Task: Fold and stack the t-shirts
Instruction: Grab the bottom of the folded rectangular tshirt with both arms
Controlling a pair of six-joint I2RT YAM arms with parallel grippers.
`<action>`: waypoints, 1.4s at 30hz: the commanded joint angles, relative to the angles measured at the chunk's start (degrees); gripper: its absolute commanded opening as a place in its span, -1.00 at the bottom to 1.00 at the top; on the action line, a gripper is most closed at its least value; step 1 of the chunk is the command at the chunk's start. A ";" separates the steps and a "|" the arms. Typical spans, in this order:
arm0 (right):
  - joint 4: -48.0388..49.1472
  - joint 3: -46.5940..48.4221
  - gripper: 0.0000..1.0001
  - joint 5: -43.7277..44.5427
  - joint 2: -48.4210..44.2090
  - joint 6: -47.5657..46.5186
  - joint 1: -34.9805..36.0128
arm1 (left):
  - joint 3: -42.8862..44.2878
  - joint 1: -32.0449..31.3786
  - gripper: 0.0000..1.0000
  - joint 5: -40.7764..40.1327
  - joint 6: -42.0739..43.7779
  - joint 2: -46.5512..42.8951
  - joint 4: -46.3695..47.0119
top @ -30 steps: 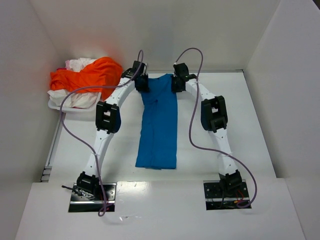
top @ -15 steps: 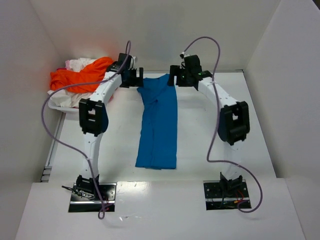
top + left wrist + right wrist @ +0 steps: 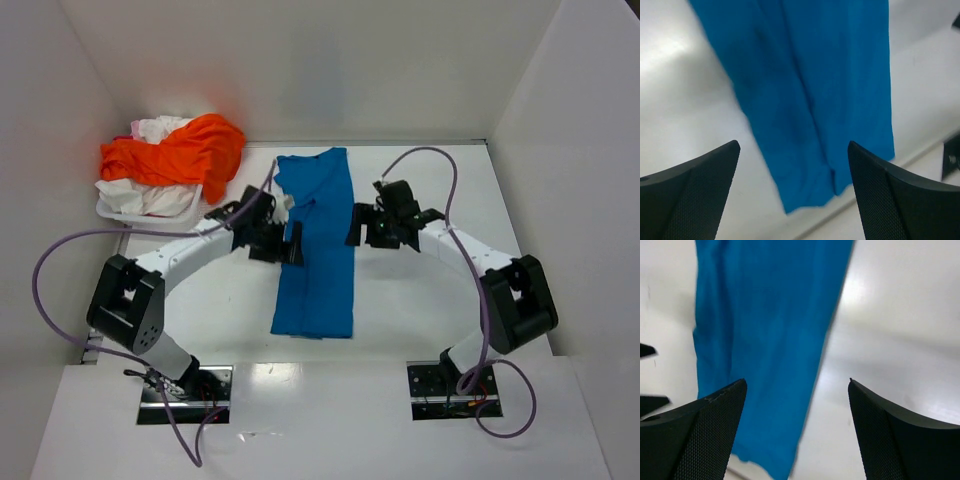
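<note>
A bright blue t-shirt [image 3: 318, 250] lies folded into a long narrow strip down the middle of the table, collar end at the back. My left gripper [image 3: 291, 243] hovers at the strip's left edge about halfway along, jaws open and empty. At the strip's right edge, my right gripper [image 3: 356, 224] is open too and holds nothing. The left wrist view shows the blue t-shirt [image 3: 810, 95] below the open fingers [image 3: 695, 195]. In the right wrist view the blue t-shirt [image 3: 765, 340] fills the left half. An orange t-shirt [image 3: 180, 150] lies heaped over white ones [image 3: 160, 196] at the back left.
The heap of shirts sits in a white tray [image 3: 115, 211] against the left wall. White walls close in the table at the left, back and right. Purple cables loop from both arms.
Both grippers let go of the blue t-shirt's collar end at the back, opened wide, and swung toward the near side to the middle of the strip. The shirt lies flat.
</note>
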 commanded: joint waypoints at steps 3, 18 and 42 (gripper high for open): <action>-0.32 -10.71 0.75 -2.63 -12.01 9.60 1.32 | -11.64 -7.27 0.91 2.44 -10.50 -10.63 2.81; -2.07 -28.84 0.63 -1.31 -30.30 24.91 16.34 | -31.42 -12.02 0.77 -3.18 -28.44 -27.43 4.39; 2.40 -30.87 0.32 -0.44 -20.90 28.61 22.24 | -34.68 -12.02 0.77 -7.14 -29.15 -21.19 9.58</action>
